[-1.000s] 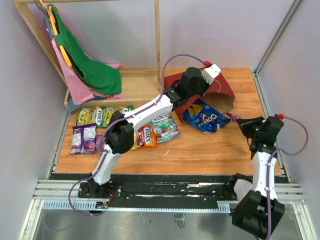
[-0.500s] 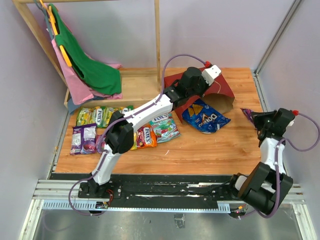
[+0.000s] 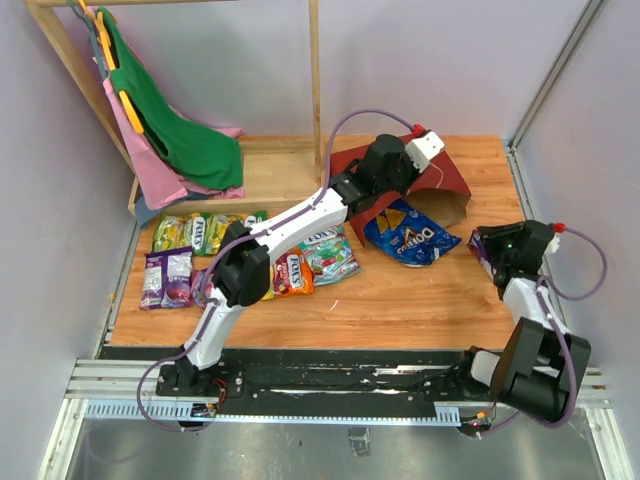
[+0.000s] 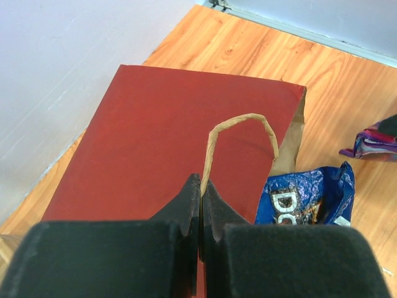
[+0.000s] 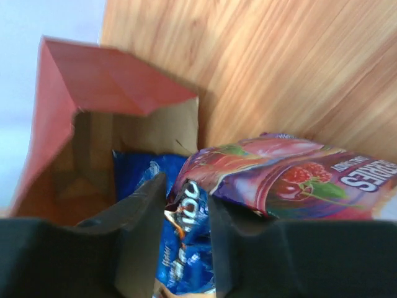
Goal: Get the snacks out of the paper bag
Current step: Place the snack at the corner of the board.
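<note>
Only one of the two grippers is clamped on something. The left gripper [image 4: 200, 186] has its jaws pressed tight together on the tan loop handle [image 4: 242, 121] of the paper bag [image 4: 161, 136]. It pinches one end of the loop, and the rest arches free over the bag's flat, dark red side. The right gripper [image 5: 186, 198] is opening and letting go of the crumpled end of a purple packet [image 5: 291, 180], which carries a berry print and sticks out to one side of the fingers.

The paper bag lies on its side at the far end of the table [image 3: 400, 300], close to the back wall [image 3: 440, 70]. A wooden rack [image 3: 315, 70] stands just to its left. The bag's mouth faces the near right and shows brown kraft inside. The blue Doritos bag [image 3: 412, 238] lies at that mouth, mostly out on the wood.

The right gripper hangs near the table's right edge, with the right wall [image 3: 590, 150] close beside it. Bare wood runs between it and the Doritos bag and on towards the near edge.

More candy packets [image 3: 200, 233] in green, yellow, purple and orange lie in rows on the left part of the table, beneath the left arm. Behind them, a green cloth [image 3: 195, 145] and a pink cloth [image 3: 150, 170] hang from the rack.
</note>
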Motion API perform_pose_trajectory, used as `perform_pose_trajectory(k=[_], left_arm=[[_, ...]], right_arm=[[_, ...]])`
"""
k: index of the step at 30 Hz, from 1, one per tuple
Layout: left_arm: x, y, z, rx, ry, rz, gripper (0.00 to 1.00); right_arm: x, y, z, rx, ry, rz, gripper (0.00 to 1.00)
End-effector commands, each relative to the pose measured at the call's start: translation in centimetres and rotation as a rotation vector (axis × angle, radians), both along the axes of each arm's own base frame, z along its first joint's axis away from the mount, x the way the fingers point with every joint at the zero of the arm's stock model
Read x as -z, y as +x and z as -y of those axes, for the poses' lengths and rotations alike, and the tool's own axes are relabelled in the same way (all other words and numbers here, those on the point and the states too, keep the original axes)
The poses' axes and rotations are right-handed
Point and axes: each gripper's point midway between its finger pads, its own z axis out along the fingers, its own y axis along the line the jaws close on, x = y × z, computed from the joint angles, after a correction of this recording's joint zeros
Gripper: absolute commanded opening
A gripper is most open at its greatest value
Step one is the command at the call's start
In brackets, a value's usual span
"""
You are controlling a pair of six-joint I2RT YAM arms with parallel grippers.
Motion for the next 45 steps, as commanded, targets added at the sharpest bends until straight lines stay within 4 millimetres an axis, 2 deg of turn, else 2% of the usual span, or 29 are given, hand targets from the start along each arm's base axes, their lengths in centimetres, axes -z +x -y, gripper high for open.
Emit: perform_pose_trajectory(k=[1, 3, 5, 10, 14, 16, 20, 24, 27, 30, 33, 37, 45], left_arm=[[-0.6, 0.7, 0.0, -0.002, -0.01, 0.006, 0.0], [-0.7, 0.7, -0.2, -0.007, -0.006, 0.007, 0.01], [-0.8, 0.7, -0.4, -0.016, -0.003, 0.013, 0.01], [-1.0, 0.9, -0.7, -0.026, 0.006, 0.021, 0.0], [-0.9, 1.1, -1.1, -0.029, 0.028, 0.029, 0.01], [-1.1, 1.2, -1.5, -0.027, 0.035, 0.028, 0.01], [-1.4, 1.1, -1.7, -0.008, 0.027, 0.014, 0.0], [-1.4, 0.9, -1.6, 0.008, 0.03, 0.008, 0.01], [-1.4, 0.8, -1.7, 0.01, 0.037, 0.01, 0.01], [-1.3, 0.9, -1.7, 0.012, 0.042, 0.012, 0.01], [-1.1, 1.0, -1.7, 0.011, 0.049, 0.014, 0.0], [-1.0, 1.2, -1.9, 0.007, 0.06, 0.013, 0.01], [-0.6, 1.3, -2.0, 0.006, 0.07, 0.009, 0.0]], right_arm=[[-0.1, 1.8, -2.7, -0.087, 0.031, 0.069, 0.52], [-1.5, 1.8, -2.9, -0.093, 0.017, 0.077, 0.7], [-3.3, 1.3, -2.7, -0.083, -0.016, 0.094, 0.81], [-7.9, -1.2, -1.9, -0.031, -0.126, 0.14, 0.92], [-9.0, -3.1, -0.9, 0.016, -0.169, 0.13, 0.99], [-8.1, -3.6, -0.2, 0.024, -0.179, 0.077, 1.0], [-4.0, -3.8, 1.4, 0.019, -0.133, -0.065, 1.0], [-0.5, -4.5, 4.4, 0.088, -0.162, -0.209, 1.0], [0.7, -5.3, 7.0, 0.186, -0.218, -0.291, 0.99], [2.1, -5.4, 8.5, 0.236, -0.245, -0.352, 0.99], [4.0, -4.8, 8.8, 0.221, -0.22, -0.409, 0.99], [6.3, -3.4, 7.9, 0.148, -0.165, -0.448, 0.98], [8.3, -1.7, 7.3, 0.128, -0.155, -0.484, 0.99]])
